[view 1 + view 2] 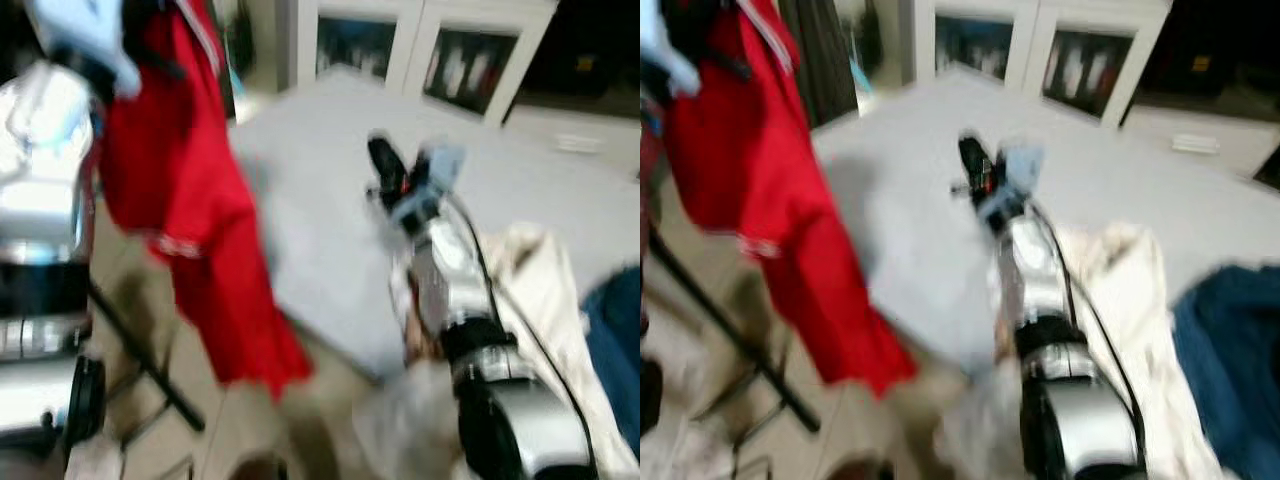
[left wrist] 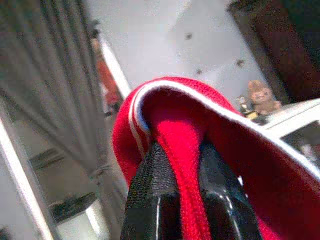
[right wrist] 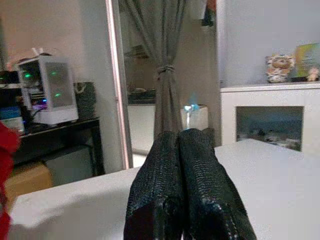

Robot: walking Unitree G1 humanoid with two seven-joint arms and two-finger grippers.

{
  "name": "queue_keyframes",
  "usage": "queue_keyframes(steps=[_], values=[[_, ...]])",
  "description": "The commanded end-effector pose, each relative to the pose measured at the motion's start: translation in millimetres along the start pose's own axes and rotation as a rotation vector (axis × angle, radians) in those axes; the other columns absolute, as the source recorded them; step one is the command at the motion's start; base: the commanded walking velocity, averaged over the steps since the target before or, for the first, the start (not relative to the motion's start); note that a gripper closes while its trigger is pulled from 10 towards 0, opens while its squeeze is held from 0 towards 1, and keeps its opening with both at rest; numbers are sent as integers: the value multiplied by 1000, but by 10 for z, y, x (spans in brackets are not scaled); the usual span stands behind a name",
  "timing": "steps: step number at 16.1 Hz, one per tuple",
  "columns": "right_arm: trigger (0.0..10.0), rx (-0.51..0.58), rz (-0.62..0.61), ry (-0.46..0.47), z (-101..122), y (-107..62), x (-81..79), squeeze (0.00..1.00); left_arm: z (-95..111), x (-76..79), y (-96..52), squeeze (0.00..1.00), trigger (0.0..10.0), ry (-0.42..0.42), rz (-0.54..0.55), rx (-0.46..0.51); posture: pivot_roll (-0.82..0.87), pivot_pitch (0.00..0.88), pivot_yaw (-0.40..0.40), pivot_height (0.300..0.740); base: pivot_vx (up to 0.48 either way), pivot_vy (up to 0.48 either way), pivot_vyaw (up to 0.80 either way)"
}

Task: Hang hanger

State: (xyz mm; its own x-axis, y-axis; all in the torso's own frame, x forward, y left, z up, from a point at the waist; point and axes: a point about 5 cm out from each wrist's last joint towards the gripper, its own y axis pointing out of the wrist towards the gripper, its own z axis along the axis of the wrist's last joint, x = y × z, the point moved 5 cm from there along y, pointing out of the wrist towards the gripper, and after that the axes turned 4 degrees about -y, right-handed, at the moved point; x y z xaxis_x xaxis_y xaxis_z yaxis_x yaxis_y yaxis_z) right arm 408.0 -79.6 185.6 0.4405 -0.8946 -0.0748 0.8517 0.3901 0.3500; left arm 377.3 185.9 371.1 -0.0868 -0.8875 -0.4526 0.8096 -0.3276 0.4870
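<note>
Left gripper (image 2: 187, 200) raised at 10 o'clock, clamped on red garment (image 1: 190, 200). Right gripper (image 3: 187, 200) extended over table (image 1: 330, 200), fingers pressed together, empty.

The two eye views looked forward and down from the head — both blurred — over a grey table (image 1: 330, 210), with a red garment (image 1: 190, 220) at ten o'clock and white cabinets (image 1: 1040, 50) at twelve. They shared nearly the whole scene, slightly offset. The left wrist view faced steeply upward, very near the garment (image 2: 185, 150) — a wall and a curtain (image 2: 55, 85) lay beyond. The right wrist view looked level along its shut fingers (image 3: 165, 195) across the table toward the curtain and cabinets (image 3: 270, 115).
</note>
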Motion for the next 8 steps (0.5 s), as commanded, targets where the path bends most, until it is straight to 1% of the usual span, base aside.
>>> queue_keyframes(steps=[1, 2, 5, 6, 7, 8], values=[[10000, 14, -38, -16, 58, -25, 147, 0, 247, 82, 109, 0, 10000, 29, -48, 90, 128, 0, -10, 740, 480, 0, 0], [10000, 14, -41, -16, 53, -32, 149, 0, 271, 90, 150, 0, 10000, 36, -62, 100, 126, 0, -7, 740, 480, 0, 0], [10000, 14, -45, -15, 44, -39, 148, 0, 301, 79, 213, 0, 10000, 50, -76, 111, 125, 0, -4, 740, 480, 0, 0], [10000, 12, -47, -13, 34, -44, 142, 0, 369, 73, 269, 0, 10000, 58, -91, 130, 126, 0, -1, 740, 480, 0, 0], [10000, 11, -48, -11, 27, -44, 137, 0, 418, 99, 308, 0, 10000, 52, -110, 146, 129, 0, 1, 740, 480, 0, 0], [10000, 10, -50, -10, 24, -44, 135, 0, 413, 156, 320, 0, 10000, 40, -128, 151, 129, 0, 1, 740, 390, 0, 0]])
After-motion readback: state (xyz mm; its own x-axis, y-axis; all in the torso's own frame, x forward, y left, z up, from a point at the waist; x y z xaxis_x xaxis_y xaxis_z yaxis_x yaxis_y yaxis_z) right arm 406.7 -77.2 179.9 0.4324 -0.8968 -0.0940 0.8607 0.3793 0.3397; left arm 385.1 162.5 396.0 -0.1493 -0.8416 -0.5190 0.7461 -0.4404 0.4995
